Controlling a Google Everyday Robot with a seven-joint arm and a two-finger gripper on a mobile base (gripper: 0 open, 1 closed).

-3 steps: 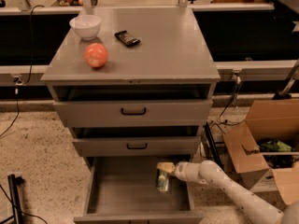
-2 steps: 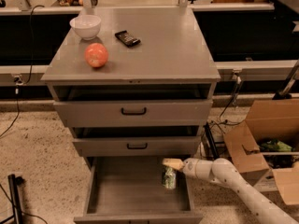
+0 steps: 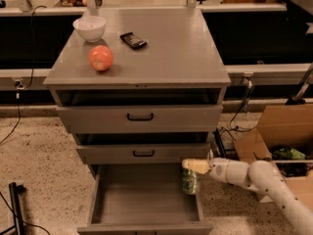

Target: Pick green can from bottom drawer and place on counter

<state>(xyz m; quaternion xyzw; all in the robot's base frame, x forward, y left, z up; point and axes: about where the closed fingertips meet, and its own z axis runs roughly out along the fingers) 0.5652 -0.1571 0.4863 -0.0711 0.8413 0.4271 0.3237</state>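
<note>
The bottom drawer [image 3: 139,197] is pulled open under two shallower drawers. My gripper [image 3: 190,170] reaches in from the right on a white arm, at the drawer's right wall. It is shut on the top of the green can [image 3: 190,184]. The can hangs upright under the pale fingers [image 3: 196,166], just above the right side of the drawer. The counter [image 3: 171,53] is the grey cabinet top, well above the gripper.
On the counter stand a white bowl [image 3: 89,28], a red-orange apple [image 3: 100,58] and a small black object [image 3: 133,40], all in its left half. An open cardboard box [image 3: 279,131] sits on the floor at the right. A black stand [image 3: 17,209] is at lower left.
My gripper has moved up and slightly to the right, and the green can has moved with it from mid-drawer to the right wall.
</note>
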